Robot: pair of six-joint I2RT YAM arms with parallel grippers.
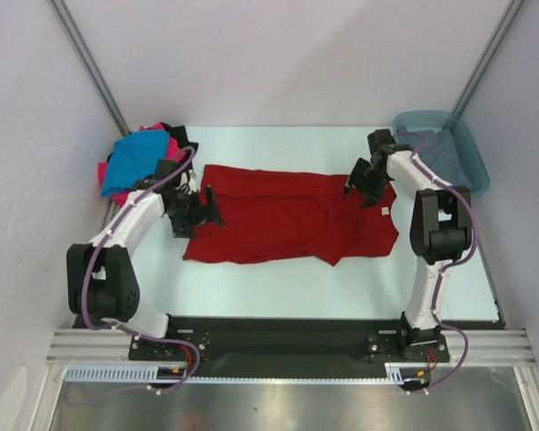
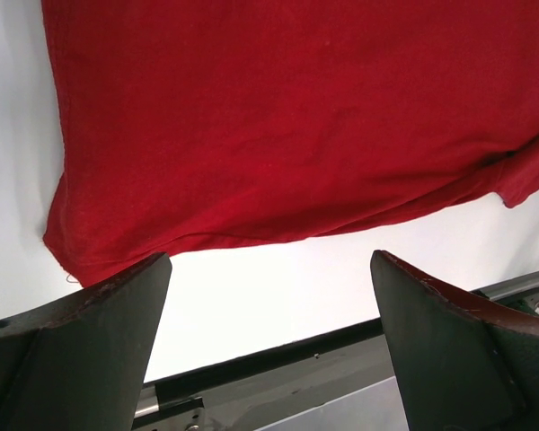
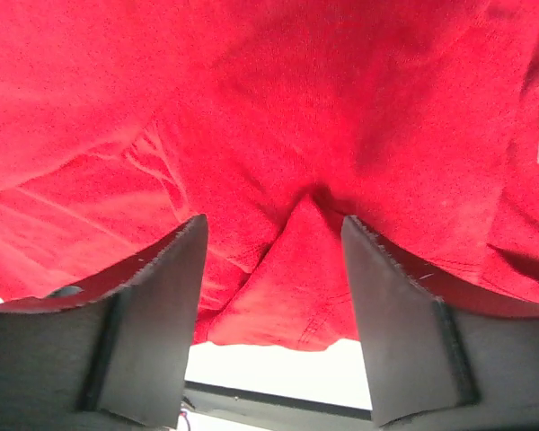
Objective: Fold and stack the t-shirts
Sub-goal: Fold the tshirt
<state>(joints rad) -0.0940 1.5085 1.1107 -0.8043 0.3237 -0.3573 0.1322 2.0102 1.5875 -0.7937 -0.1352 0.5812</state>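
Shirt ends matter now: our red shirt point(image 1: 287, 215) lies long, left to right, mid-frame. Our left gripper point(image 1: 200, 212), fingers wide apart, hangs at its left end. Our right gripper point(image 1: 359, 192), fingers apart, sits over its right end.

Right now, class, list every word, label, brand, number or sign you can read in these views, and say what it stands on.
No readable text in any view.
White tag on the dark red t-shirt: too small in the top view, blurred and cut off in the right wrist view.
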